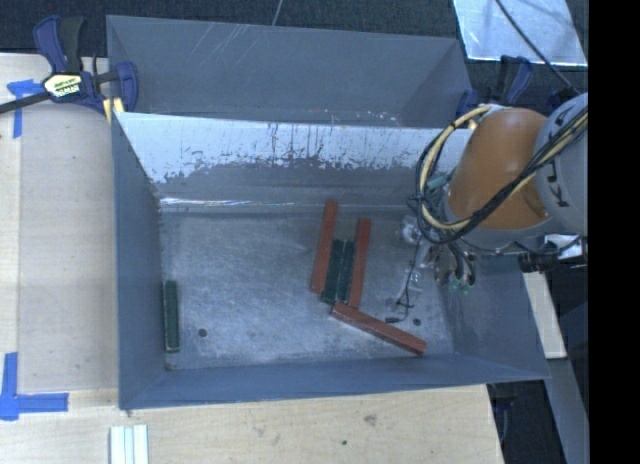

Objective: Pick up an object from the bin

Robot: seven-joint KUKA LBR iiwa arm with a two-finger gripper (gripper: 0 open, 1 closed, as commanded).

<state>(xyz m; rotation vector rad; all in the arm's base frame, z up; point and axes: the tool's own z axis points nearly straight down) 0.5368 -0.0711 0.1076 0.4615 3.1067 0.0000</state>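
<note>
My gripper (406,297) hangs low at the right side of the bin, under the arm's orange cover. Just below it lies a reddish-brown flat stick (378,328), slanting along the bin's front edge, its right end nearest the gripper. To the left of the gripper, two more reddish-brown sticks (324,247) (361,255) lie side by side, pointing front to back, with two dark green sticks (343,270) between them. Nothing shows between the gripper's tips.
A lone dark green stick (171,314) lies at the bin's front left, close to the left wall. The bin's sloping walls rise on all sides, and the right wall is close behind the gripper.
</note>
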